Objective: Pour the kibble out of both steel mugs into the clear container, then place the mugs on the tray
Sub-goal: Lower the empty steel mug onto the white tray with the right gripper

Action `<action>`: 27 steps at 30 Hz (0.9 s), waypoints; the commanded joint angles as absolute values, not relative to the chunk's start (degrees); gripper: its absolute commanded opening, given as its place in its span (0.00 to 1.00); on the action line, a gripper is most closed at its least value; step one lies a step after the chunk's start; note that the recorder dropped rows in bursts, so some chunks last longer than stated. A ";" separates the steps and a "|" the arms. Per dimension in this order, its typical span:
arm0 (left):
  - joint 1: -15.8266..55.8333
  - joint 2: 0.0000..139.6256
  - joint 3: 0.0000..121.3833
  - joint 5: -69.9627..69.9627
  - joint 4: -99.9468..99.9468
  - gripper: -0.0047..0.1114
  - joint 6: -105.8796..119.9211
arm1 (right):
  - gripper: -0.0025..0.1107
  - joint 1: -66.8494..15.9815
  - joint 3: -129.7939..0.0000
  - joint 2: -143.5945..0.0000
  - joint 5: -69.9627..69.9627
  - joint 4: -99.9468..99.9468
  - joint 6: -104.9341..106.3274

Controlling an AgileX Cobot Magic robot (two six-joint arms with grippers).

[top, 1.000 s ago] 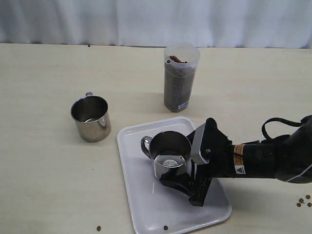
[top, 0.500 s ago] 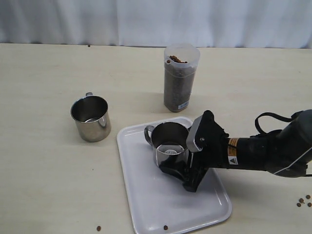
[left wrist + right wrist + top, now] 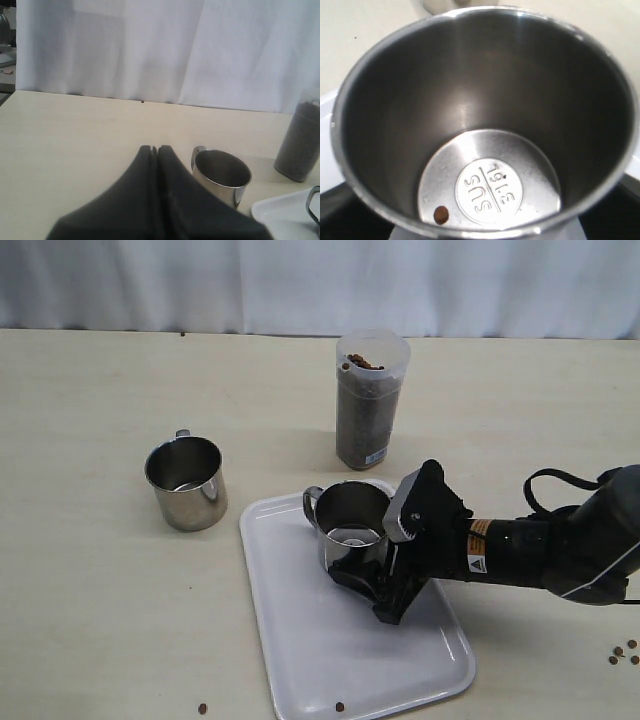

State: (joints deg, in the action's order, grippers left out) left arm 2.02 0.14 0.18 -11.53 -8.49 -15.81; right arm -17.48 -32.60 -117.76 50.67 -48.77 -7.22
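One steel mug point(image 3: 352, 525) stands upright on the far part of the white tray point(image 3: 300, 660), with my right gripper point(image 3: 365, 552) shut on its sides. The right wrist view looks straight down into this mug point(image 3: 485, 100); a single kibble pellet point(image 3: 440, 215) lies on its bottom. The other steel mug point(image 3: 186, 482) stands alone on the table to the left, near my left gripper point(image 3: 155, 148), which is shut and empty. The clear container point(image 3: 369, 400) stands behind the tray, nearly full of kibble point(image 3: 362, 415). My left arm is out of the exterior view.
Loose pellets lie on the table at the far right point(image 3: 622, 652) and near the front edge point(image 3: 202, 707), and one sits on the tray's front point(image 3: 339, 706). A white curtain point(image 3: 320, 285) closes off the back of the table.
My right gripper has moved its mug a few centimetres toward the clear container, and the mug's handle has swung round to the far left. The left mug and the container have not moved.
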 commanded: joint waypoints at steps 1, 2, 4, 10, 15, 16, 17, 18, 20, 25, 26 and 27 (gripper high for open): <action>2.06 0.00 0.00 -11.28 -8.45 0.04 -16.09 | 0.10 -17.47 -32.96 -117.88 51.09 -48.47 -6.90; 2.06 0.00 0.00 -11.28 -8.45 0.04 -16.09 | 0.13 -17.47 -32.96 -117.88 51.09 -48.47 -6.90; 2.06 0.00 0.00 -11.28 -8.45 0.04 -16.09 | 0.21 -17.47 -32.96 -117.88 51.09 -48.47 -6.90; 2.06 0.00 0.00 -11.28 -8.45 0.04 -16.09 | 0.47 -17.47 -32.96 -117.88 51.09 -48.47 -6.90; 2.06 0.00 0.00 -11.28 -8.45 0.04 -16.09 | 0.67 -17.47 -32.96 -117.88 51.09 -48.47 -8.89; 2.06 0.00 0.00 -11.28 -8.45 0.04 -16.09 | 0.70 -17.47 -32.96 -117.88 50.85 -48.30 -9.09; 2.06 0.00 0.00 -11.28 -8.45 0.04 -16.09 | 0.74 -17.47 -32.96 -117.88 50.86 -48.30 -9.09; 2.06 0.00 0.00 -11.28 -8.45 0.04 -16.09 | 0.77 -17.47 -32.96 -117.88 50.83 -48.30 -9.09; 2.06 0.00 0.00 -11.28 -8.45 0.04 -16.09 | 0.82 -17.47 -32.96 -117.88 50.73 -48.30 -9.09; 2.06 0.00 0.00 -11.28 -8.45 0.04 -16.09 | 0.85 -17.47 -32.96 -117.78 50.73 -48.30 -9.09; 2.06 0.00 0.00 -11.28 -8.45 0.04 -16.09 | 0.85 -17.47 -32.96 -117.78 50.73 -48.70 -9.09; 2.06 0.00 0.00 -11.28 -8.45 0.04 -16.09 | 0.85 -17.47 -32.96 -117.78 50.73 -48.84 -9.09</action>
